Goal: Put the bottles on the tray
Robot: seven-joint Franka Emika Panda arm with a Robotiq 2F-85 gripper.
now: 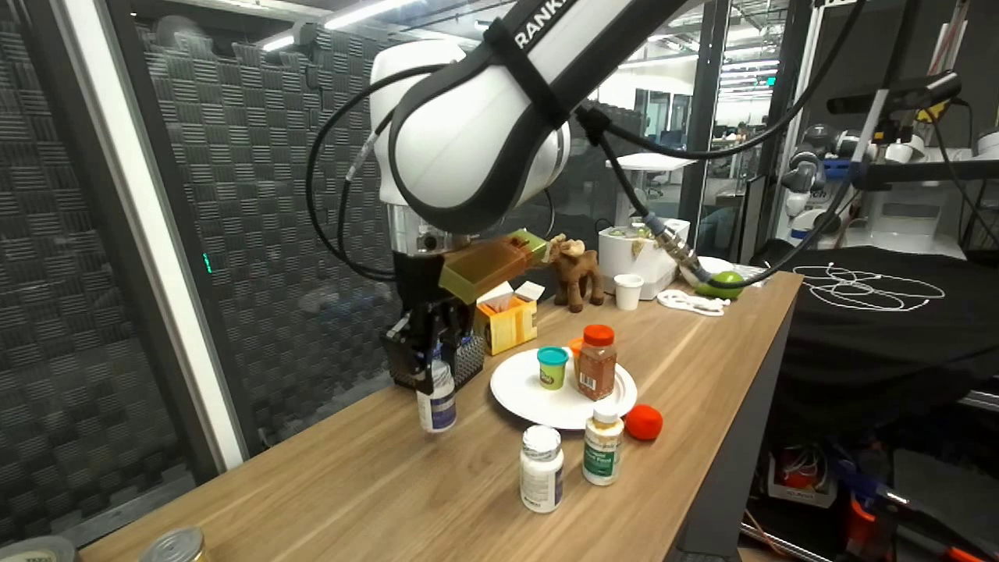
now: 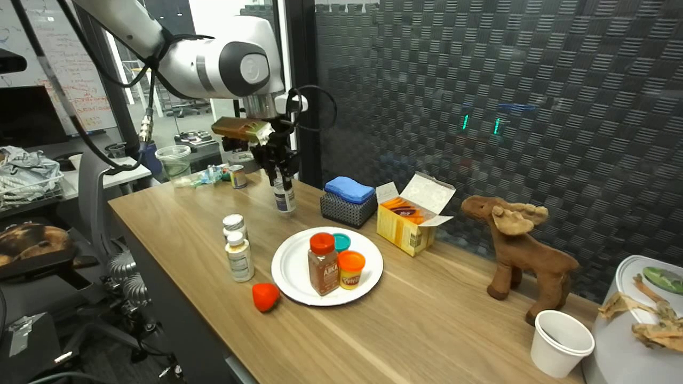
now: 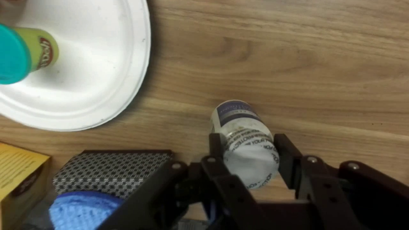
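The black 2-finger gripper (image 3: 248,141) is partly closed, w/ its fingers (image 3: 289,159) snug on both sides of a round white-&-purple plastic bottle (image 1: 439,406). Can't tell if the bottle touches the brown wood tbl (image 1: 375,484). Close by is the flat round white plate (image 2: 291,261), w/ a clear red-capped bottle (image 2: 323,269) on it.

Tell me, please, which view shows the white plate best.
An exterior view does: there the white plate shows its rim all round. An exterior view in which the green-labelled bottle overlaps the near rim is less clear; the wrist view shows only part, cut off left and top.
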